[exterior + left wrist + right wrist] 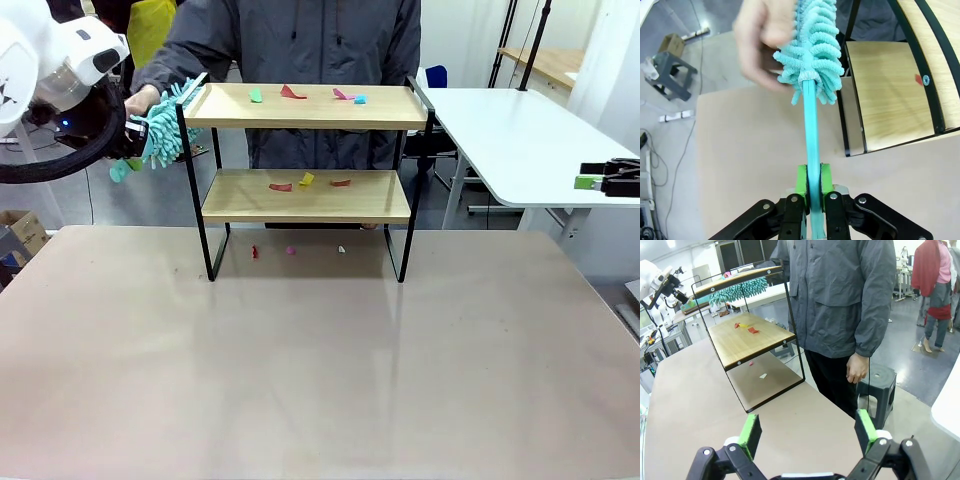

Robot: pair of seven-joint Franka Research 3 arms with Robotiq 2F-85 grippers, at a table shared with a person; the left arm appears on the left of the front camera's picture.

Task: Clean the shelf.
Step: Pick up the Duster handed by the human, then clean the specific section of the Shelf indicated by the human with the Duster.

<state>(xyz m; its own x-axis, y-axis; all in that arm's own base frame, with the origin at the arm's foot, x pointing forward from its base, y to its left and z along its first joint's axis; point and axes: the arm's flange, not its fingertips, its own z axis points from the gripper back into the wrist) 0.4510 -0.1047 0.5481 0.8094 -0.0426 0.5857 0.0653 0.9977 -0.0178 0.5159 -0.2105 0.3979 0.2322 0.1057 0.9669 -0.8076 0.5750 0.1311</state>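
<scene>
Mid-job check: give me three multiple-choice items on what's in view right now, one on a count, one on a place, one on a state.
1. How many scraps lie on the shelf's lower board?
A. One
B. Three
C. Six

2. Where is the duster head?
A. On the lower board
B. On the table under the shelf
C. By the left end of the top board

3. What state is the right gripper in?
A. Open and empty
B. Shut on the duster
C. Shut on a scrap

Answers:
1 B: a red, a yellow and another red piece lie there.
2 C: the teal head sits beside that end.
3 A: its fingers stand wide apart with nothing between them.
</scene>
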